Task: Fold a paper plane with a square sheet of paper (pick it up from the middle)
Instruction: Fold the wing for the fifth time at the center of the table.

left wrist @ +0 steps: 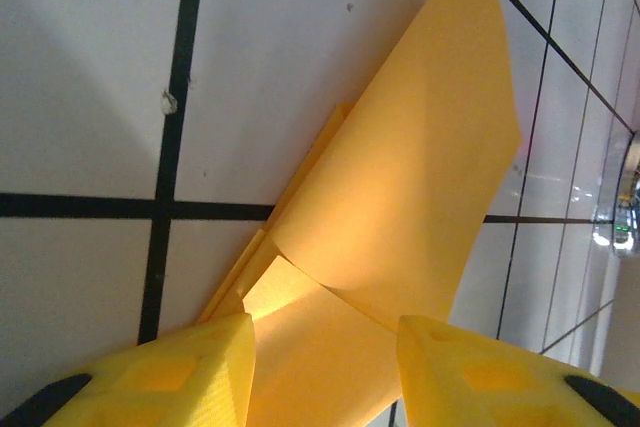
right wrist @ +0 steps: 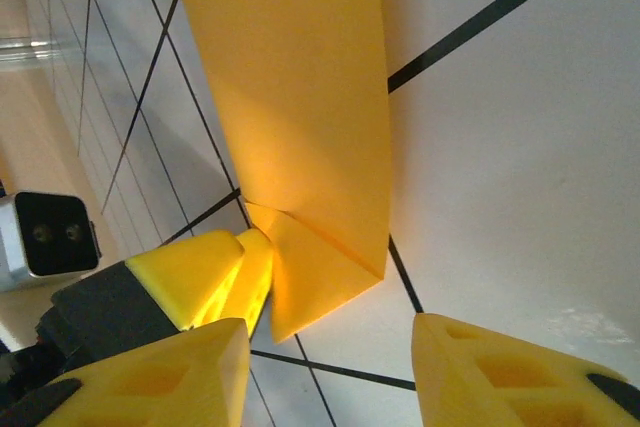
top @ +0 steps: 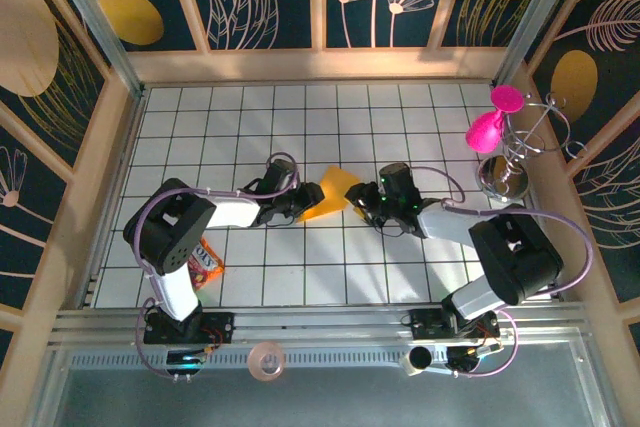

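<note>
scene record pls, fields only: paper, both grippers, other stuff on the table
paper: orange-yellow sheet, partly folded, mid-way across the tiled table
left gripper: jaws apart, paper in the gap; grip unclear
right gripper: open, at the paper's folded corner
other: snack packet near left; pink balloon-like figure beside a metal stand, far right; tape roll on the front rail

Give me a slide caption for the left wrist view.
Half-folded orange-yellow sheet of paper on the tiled table, its near end between the yellow jaws of the left gripper.
</note>
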Robot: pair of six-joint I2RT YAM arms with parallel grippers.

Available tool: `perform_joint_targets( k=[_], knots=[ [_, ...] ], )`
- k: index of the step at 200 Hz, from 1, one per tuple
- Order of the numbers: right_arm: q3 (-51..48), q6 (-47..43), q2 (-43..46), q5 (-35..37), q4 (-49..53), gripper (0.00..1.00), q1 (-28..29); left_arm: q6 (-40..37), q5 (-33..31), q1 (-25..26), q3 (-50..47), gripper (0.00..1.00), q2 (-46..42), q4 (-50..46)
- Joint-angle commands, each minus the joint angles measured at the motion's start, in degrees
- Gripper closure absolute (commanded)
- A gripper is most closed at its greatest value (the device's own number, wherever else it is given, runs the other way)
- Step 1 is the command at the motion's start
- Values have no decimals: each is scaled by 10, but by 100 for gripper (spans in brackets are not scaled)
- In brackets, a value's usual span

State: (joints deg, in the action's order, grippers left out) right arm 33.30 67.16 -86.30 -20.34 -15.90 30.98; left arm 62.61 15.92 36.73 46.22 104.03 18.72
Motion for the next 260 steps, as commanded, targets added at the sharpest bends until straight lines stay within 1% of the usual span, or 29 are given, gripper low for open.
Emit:
perform_joint_targets(
  k=[1, 10, 28, 65, 126, 185, 221, 236, 260],
  knots=[
    [-3, 47, -28, -17, -52, 57, 14, 30, 15, 5, -15, 59, 12, -20],
    [0, 51, -40, -21, -58, 60, 17, 30, 12, 5, -14, 59, 13, -25],
    [10, 52, -60, -25, -62, 62, 21, 31, 10, 4, -14, 59, 17, -31],
    [21, 48, -81, -24, -59, 62, 24, 31, 8, 5, -13, 59, 20, -41],
    [34, 44, -114, -27, -88, 65, 23, 27, 7, 4, -11, 60, 17, -45],
    [15, 42, -113, -24, -148, 73, 14, 23, 3, 5, -11, 60, 11, -51],
    [8, 35, -97, -17, -154, 77, 14, 19, 0, 4, -8, 59, 6, -55],
    [6, 33, -96, -17, -152, 80, 14, 16, -1, 5, -5, 58, 5, -57],
    [6, 33, -98, -17, -152, 91, 15, 4, -3, 5, 2, 57, -2, -58]
  ],
)
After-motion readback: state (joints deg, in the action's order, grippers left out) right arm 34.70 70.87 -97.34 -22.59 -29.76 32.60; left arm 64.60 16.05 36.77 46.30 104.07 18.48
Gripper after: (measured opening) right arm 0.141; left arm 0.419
